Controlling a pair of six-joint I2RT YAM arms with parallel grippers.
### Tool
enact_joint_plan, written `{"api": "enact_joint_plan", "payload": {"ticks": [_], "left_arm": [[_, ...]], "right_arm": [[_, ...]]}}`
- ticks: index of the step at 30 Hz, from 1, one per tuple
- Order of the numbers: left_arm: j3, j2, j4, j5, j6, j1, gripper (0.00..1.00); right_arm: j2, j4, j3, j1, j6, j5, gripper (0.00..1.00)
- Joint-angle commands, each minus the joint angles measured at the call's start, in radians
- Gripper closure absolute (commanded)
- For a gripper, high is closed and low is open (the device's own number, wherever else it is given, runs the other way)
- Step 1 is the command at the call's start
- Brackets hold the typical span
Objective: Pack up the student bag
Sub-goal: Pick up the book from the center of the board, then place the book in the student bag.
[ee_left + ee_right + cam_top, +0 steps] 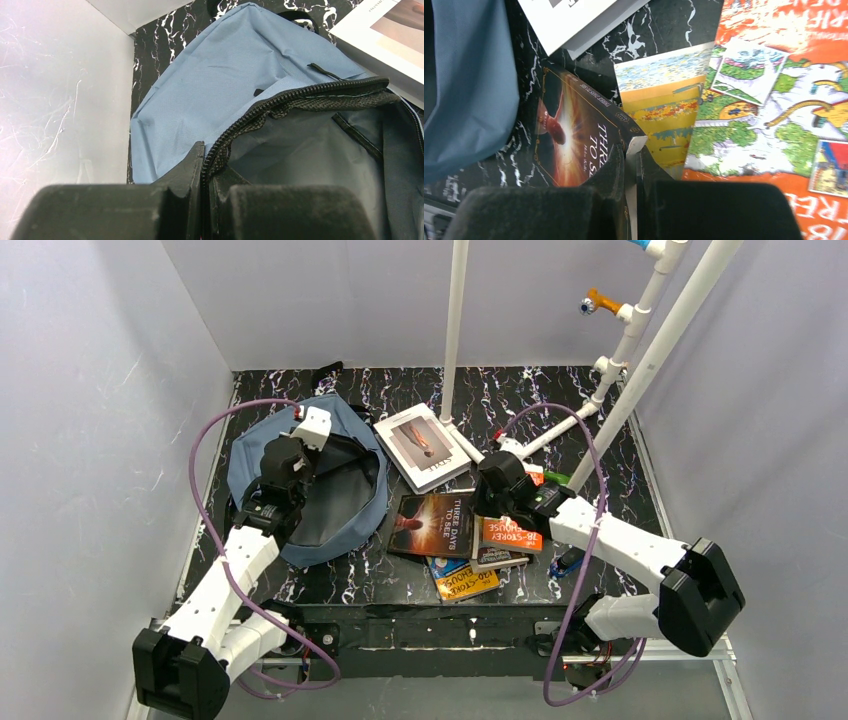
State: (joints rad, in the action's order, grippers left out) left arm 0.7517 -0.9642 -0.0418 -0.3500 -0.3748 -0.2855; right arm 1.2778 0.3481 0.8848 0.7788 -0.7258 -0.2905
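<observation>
The slate-blue student bag (pixel 345 430) lies at the left of the table, its mouth open and dark lining showing. My left gripper (pixel 283 472) is shut on the bag's black zipper edge (pixel 260 110) and holds the mouth open. My right gripper (pixel 487 502) is shut on the right edge of a dark book, "Three Days to See" (pixel 432 524), which lies just right of the bag. In the right wrist view the fingers pinch the book's (pixel 574 135) white page edge. An orange picture book (pixel 774 90) and a yellow one (pixel 659 100) lie beside it.
A white book (pixel 422 446) lies behind the dark book, next to the bag. A stack of books (pixel 490 555) sits near the front edge. White pipes (pixel 455 330) rise at the back and right. A small blue object (pixel 565 562) lies by the right arm.
</observation>
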Motion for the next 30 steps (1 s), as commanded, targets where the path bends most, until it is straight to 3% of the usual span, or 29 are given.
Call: {"api": "enact_joint_plan", "payload": {"ticks": [1,9,18,21,26,30], "left_arm": [[0.042,0.001,-0.007,0.033,0.023,-0.007,1.00],[0.048,-0.009,-0.004,0.054,0.026,-0.007,1.00],[0.052,-0.007,0.003,0.065,0.035,-0.007,1.00],[0.049,-0.015,-0.001,0.055,0.029,-0.006,1.00],[0.053,-0.027,0.003,0.060,0.033,-0.007,1.00],[0.056,-0.008,-0.003,0.039,0.043,-0.005,1.00]], "right_arm": [[-0.033,-0.187,-0.059,-0.027,-0.177,-0.051,0.99],[-0.096,-0.144,0.087,-0.027,-0.090,-0.008,0.99],[-0.037,-0.173,0.198,-0.027,-0.024,0.100,0.99],[0.001,-0.100,0.302,-0.027,-0.005,0.119,0.99],[0.073,0.157,0.550,-0.027,0.039,0.144,0.99],[0.082,0.193,0.602,-0.027,0.003,0.229,0.99]]}}
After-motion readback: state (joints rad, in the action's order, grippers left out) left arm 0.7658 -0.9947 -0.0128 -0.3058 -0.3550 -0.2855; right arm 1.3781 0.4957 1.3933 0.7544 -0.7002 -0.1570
